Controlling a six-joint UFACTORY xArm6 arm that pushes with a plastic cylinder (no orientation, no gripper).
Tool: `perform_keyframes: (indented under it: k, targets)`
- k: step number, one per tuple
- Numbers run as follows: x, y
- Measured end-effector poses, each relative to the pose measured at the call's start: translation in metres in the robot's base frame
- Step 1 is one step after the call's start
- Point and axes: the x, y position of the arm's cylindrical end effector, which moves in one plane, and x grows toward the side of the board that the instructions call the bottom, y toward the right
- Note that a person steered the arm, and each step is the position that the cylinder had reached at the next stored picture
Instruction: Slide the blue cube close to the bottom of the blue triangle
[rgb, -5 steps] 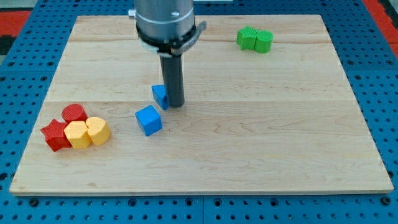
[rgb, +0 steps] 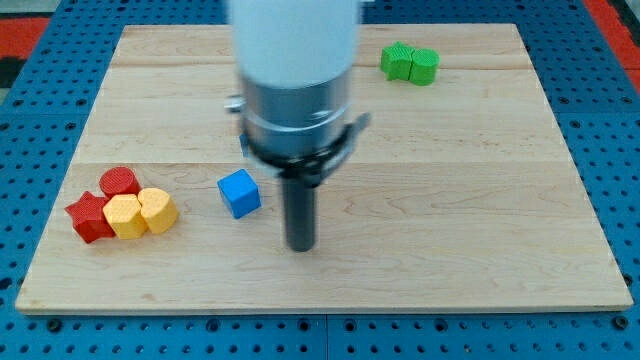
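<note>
Item: blue cube (rgb: 239, 192), resting on the wooden board (rgb: 480, 200) left of centre, untouched. My tip (rgb: 301, 245) stood down and to the view's right of it, near but apart, a strip of bare wood between. The tool was a plain rod with nothing to open or close, and it bore on no block.

Item: blue triangle, only a sliver visible beside the arm's housing (rgb: 295, 90) above the cube, so I could not tell the gap between the two. Progress: I judged the closing slide not yet done.

Item: red and yellow blocks (rgb: 120, 208), clustered at the view's left, well clear of the cube. Item: green blocks (rgb: 410, 63), top right, far off.

Room: open wood lay on every side of the cube. From below it, I judged a push toward the view's top feasible.
</note>
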Motion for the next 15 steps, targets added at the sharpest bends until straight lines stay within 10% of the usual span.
perform_keyframes:
  k: [3, 10, 15]
  targets:
    - [-0.051, -0.086]
    - [-0.003, -0.001]
    - [-0.090, -0.070]
